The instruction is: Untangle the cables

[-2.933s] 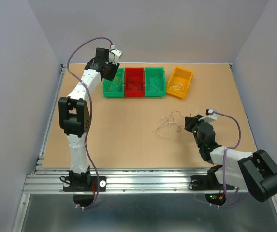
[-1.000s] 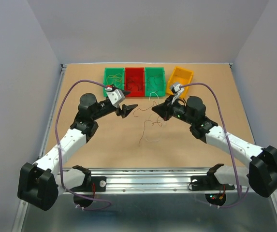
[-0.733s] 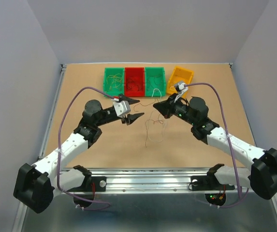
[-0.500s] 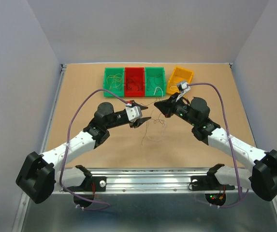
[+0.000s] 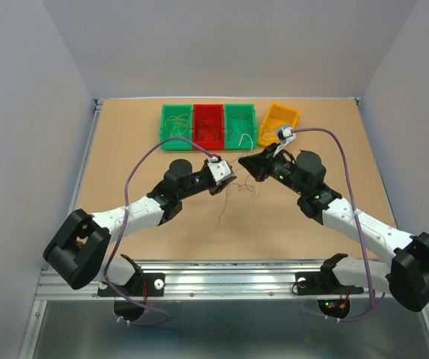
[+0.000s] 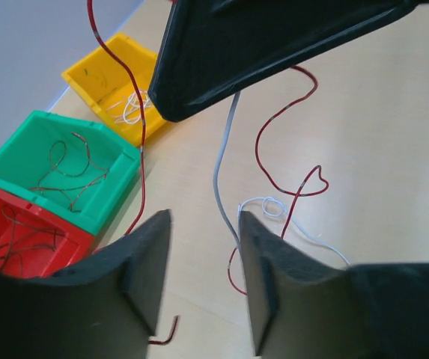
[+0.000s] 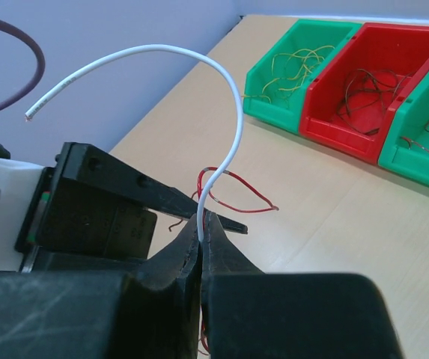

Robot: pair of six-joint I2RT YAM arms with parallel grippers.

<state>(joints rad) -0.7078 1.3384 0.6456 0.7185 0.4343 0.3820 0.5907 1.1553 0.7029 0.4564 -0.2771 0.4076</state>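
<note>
Hanging from my right gripper (image 7: 201,224), the cables (image 5: 238,196) dangle over the middle of the table (image 5: 124,142), between both arms. Right jaws are clamped tight on the white wire (image 7: 233,112), which sticks up out of them and arcs over to a free end. Left gripper (image 6: 204,221) is right at the strands: jaws about half spread, wire passing down through the gap, touching neither finger as far as I can tell. It grips nothing.

This is a robotics lab test cell. Plain grey walls (image 5: 229,45) box in a wooden bench (image 5: 124,153). At the bottom of the frame, a left arm (image 5: 135,217) and a right arm (image 5: 349,221) are bolted to an aluminium extrusion rail (image 5: 229,280). Colour-coded plastic parts bins (image 5: 207,127) line the upper centre.
</note>
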